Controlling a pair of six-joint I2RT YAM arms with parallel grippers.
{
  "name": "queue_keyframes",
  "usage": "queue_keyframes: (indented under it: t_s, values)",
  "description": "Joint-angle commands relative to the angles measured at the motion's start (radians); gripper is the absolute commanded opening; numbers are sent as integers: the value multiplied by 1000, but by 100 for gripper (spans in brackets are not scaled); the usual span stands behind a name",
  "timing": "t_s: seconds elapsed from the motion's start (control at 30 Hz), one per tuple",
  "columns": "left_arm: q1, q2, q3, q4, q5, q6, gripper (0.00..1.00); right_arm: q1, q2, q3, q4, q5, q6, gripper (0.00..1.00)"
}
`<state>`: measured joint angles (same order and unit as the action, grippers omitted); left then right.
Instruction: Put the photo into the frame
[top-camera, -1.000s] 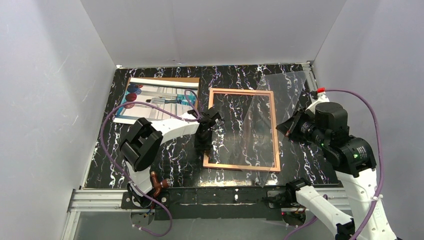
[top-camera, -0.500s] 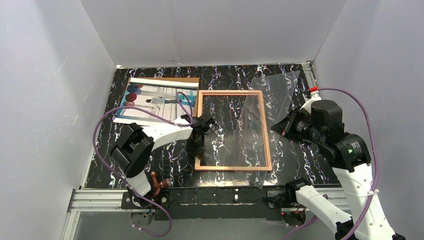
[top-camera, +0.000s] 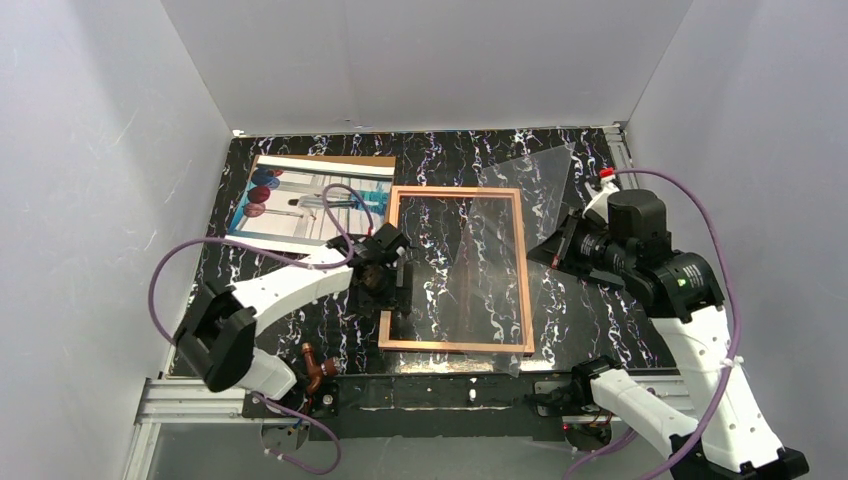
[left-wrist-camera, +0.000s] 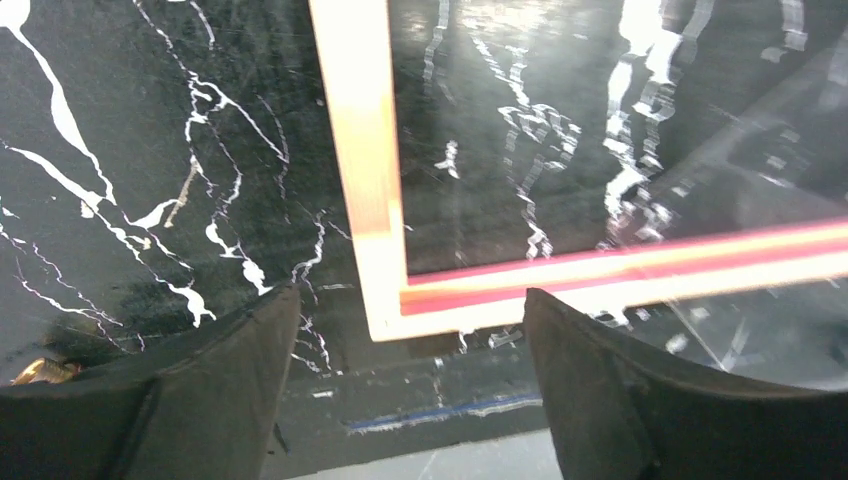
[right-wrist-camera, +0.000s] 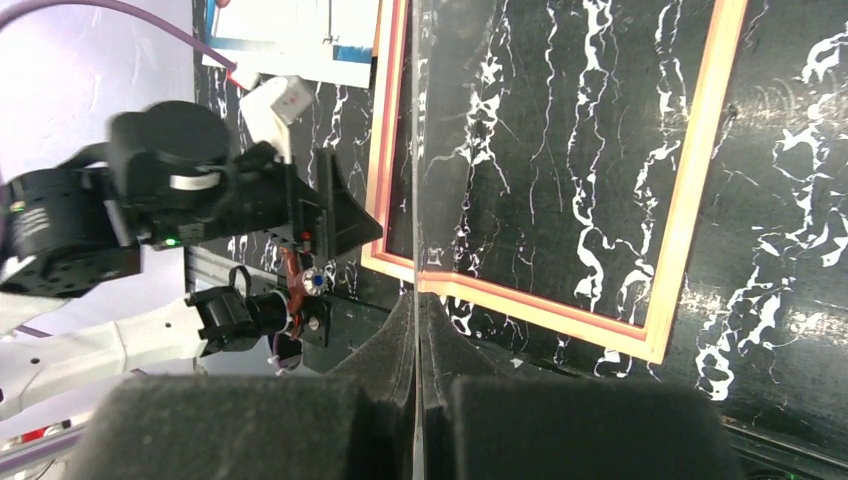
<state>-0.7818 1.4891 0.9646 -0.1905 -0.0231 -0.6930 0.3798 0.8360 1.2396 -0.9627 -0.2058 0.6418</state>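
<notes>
left gripper (left-wrist-camera: 410, 305) wide, empty, by frame (top-camera: 455, 190) corner | right gripper (right-wrist-camera: 417, 320) pinching clear pane (top-camera: 540, 185) over frame | one frame, one pane, one photo (top-camera: 300, 195)

I'm looking down on a black marble-look table (top-camera: 430, 160) veined in white. The frame (top-camera: 450, 345) lies flat on it near the middle, copper-orange side up, with its long sides running away from the arm bases. The tabletop's veins show through its opening. In the far left corner a brown backing board (top-camera: 340, 159) rests on the table, with the photo (top-camera: 290, 205) face up on it, balloons toward the left. Board and frame sit just beside each other; I cannot tell whether they touch.
</notes>
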Motion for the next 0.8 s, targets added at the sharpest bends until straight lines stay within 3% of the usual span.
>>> queue_keyframes:
  t_s: [0.0, 0.23, 0.5, 0.77]
  values:
    - [59, -104, 46, -129, 102, 62, 88, -2, 32, 27, 73, -75, -13, 1]
    - [257, -223, 26, -95, 340, 34, 92, -4, 116, 104, 98, -143, -14, 1]
    - [374, -240, -6, -62, 437, -7, 93, -8, 269, 277, 98, -228, -19, 1]
    - [422, -260, -32, -100, 411, 21, 94, -41, 421, 356, 82, -365, -41, 1]
